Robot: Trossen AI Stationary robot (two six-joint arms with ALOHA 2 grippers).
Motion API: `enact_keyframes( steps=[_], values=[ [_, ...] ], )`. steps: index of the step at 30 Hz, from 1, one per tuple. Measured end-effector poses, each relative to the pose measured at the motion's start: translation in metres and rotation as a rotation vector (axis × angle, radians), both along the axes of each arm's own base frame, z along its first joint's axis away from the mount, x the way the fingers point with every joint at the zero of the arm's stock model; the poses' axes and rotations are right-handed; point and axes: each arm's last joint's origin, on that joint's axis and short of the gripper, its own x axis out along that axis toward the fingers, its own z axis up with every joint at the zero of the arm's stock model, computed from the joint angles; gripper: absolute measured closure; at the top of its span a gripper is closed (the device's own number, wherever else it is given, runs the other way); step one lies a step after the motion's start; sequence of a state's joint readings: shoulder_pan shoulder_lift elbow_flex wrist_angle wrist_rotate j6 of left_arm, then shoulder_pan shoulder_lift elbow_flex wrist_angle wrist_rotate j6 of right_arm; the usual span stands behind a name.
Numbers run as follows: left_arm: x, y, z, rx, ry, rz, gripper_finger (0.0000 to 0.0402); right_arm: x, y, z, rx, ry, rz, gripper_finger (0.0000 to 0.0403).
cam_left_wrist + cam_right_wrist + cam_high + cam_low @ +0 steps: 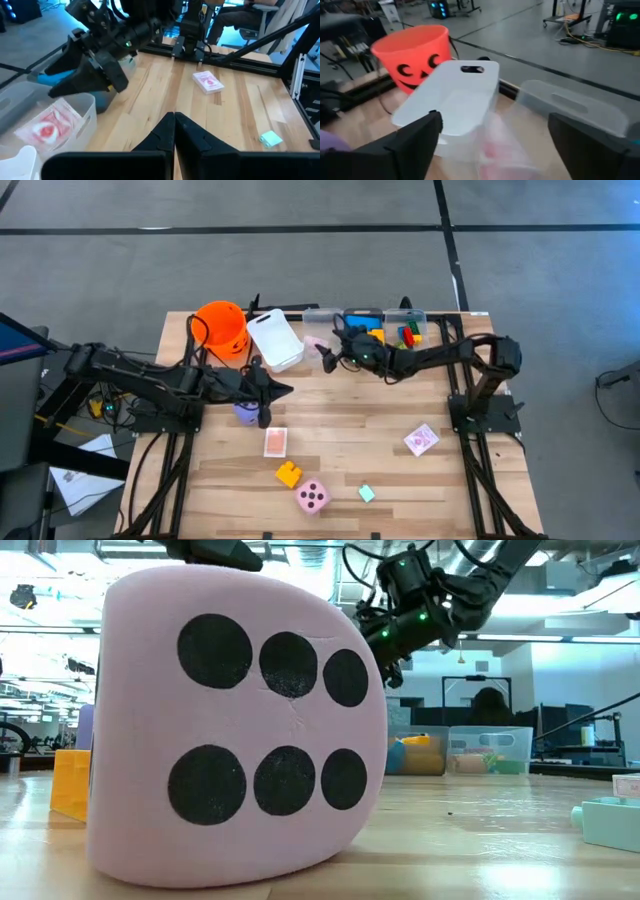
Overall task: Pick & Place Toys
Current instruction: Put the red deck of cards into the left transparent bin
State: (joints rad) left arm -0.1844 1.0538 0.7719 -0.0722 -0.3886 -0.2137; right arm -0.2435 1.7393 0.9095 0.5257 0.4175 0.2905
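Right gripper [322,352]: over the rear bins, beside the white bin [276,340]; fingers spread wide, nothing between them in the right wrist view; a pink card [497,145] lying blurred below, inside a clear bin [580,107].
Left gripper [282,390]: hanging over mid-table, fingers pinched together, empty; close by the purple die [245,413].
Pink die [312,497]: front of the table, six face toward the low camera; soft, light, squashes under a squeeze; best taken across two opposite flat faces with a wide opening.
Purple die: mid-table, partly under the left arm; probably same soft feel, same hold.
Yellow brick [289,474]: just behind the pink die; hard, smooth, light; likely to slip if pinched on the studs, so flat sides preferred.
Green brick [367,493]: front, right of the pink die; small and rigid; needs a well-centred pinch on parallel sides.
Cards: one [275,442] flat at centre, one [421,439] toward the right; thick as a box, flat on the wood; a pinch across the sides seems right.
Bucket [222,328]: back left, upright, beside the white bin.
Sorted bricks [405,332]: already in the rear clear bins.
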Motion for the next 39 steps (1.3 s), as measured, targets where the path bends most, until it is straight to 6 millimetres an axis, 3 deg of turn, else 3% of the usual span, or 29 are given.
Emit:
enact_keyframes(
  steps=[5,9,12,17,21,26,32,39],
  values=[
    [0.000,0.000,0.000,-0.006,0.001,0.001,0.0402,0.001,0.005,0.000,0.005,0.021,0.022,0.0084],
    [0.000,0.000,-0.001,-0.005,0.010,0.001,0.0402,0.007,0.033,0.003,-0.009,0.035,0.161,0.0088],
    [-0.001,0.000,-0.002,-0.003,0.021,0.001,0.0402,0.012,0.071,0.001,-0.018,0.064,0.287,0.0088],
    [-0.001,0.000,-0.002,-0.002,0.022,0.001,0.0402,0.007,0.150,-0.004,-0.026,0.110,0.489,0.0088],
    [0.000,0.000,-0.001,-0.002,0.007,0.002,0.0402,-0.008,0.210,-0.003,-0.045,0.089,0.524,0.0088],
    [0.000,-0.003,-0.001,-0.028,0.010,-0.065,0.0402,-0.033,0.262,-0.003,-0.060,0.054,0.468,0.0088],
    [0.001,-0.007,-0.001,-0.065,0.006,-0.164,0.0394,-0.063,0.296,-0.005,-0.124,0.041,0.340,0.0088],
    [0.017,-0.019,-0.015,-0.076,0.037,-0.230,0.0334,-0.074,0.310,-0.010,-0.041,0.038,0.396,0.0088]
  ],
)
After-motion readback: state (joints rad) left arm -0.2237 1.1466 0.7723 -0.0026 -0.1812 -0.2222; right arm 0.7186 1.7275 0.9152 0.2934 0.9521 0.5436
